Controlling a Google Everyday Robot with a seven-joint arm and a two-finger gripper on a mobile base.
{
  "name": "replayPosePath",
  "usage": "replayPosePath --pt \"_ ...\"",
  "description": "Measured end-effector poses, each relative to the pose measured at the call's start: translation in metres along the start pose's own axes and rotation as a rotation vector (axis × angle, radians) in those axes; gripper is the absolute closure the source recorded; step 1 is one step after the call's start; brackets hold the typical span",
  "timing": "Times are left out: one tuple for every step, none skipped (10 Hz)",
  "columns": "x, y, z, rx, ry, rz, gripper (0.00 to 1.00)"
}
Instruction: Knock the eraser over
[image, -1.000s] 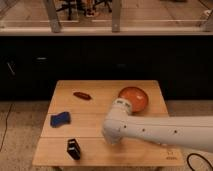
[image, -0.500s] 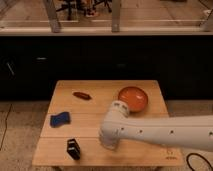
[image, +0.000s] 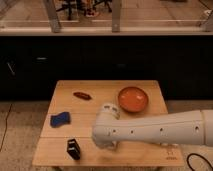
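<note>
A wooden table (image: 145, 150) fills the lower middle of the view, and everything here is placed relative to it. Nearest the camera, a thick white robot arm (image: 160, 131) reaches in from the right across the table's front half, ending in a rounded wrist joint over the front centre. The gripper (image: 111, 146) sits under that joint, low over the front centre of the table and mostly hidden by the arm; its fingers are closed tight and hold nothing, which suits a push or tap rather than a grasp. Just to the left of it, near the table's front left corner, stands the eraser (image: 73, 149), a small black block, upright on one end and apart from the gripper. It has not been tipped yet, so the task looks to be at the approach stage; a sideways sweep toward the left would likely topple it, since it stands tall on a narrow base. Farther back on the left side lies a flat blue pad (image: 60, 119) with a wavy edge, clear of the arm's likely path. Toward the back, a small dark reddish-brown item (image: 82, 95) lies left of centre, and an orange bowl (image: 133, 98) sits at the back right. Beyond the table runs a dark cabinet front.
</note>
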Motion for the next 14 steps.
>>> replayPosePath --pt "-0.004 -0.002 0.002 0.002 -0.003 -0.013 1.0" --pt "-0.012 -0.011 0.004 0.007 -0.007 -0.023 1.0" --pt "-0.017 -0.016 0.006 0.008 -0.01 -0.032 1.0" --pt "-0.019 -0.018 0.007 0.009 -0.01 -0.038 1.0" --pt "-0.02 -0.02 0.008 0.011 -0.012 -0.045 1.0" --pt "-0.021 -0.022 0.009 0.012 -0.014 -0.048 1.0" --pt "-0.024 -0.026 0.01 0.016 -0.019 -0.048 1.0" --pt "-0.026 -0.032 0.012 0.019 -0.018 -0.052 1.0" --pt "-0.031 -0.04 0.014 0.02 -0.022 -0.057 1.0" --pt "-0.033 -0.046 0.015 0.022 -0.023 -0.061 1.0" --pt "-0.032 -0.047 0.016 0.023 -0.022 -0.062 1.0" --pt "-0.032 -0.048 0.017 0.025 -0.026 -0.061 1.0" --pt "-0.034 -0.05 0.018 0.028 -0.031 -0.062 1.0" --pt "-0.035 -0.052 0.02 0.031 -0.037 -0.064 1.0"
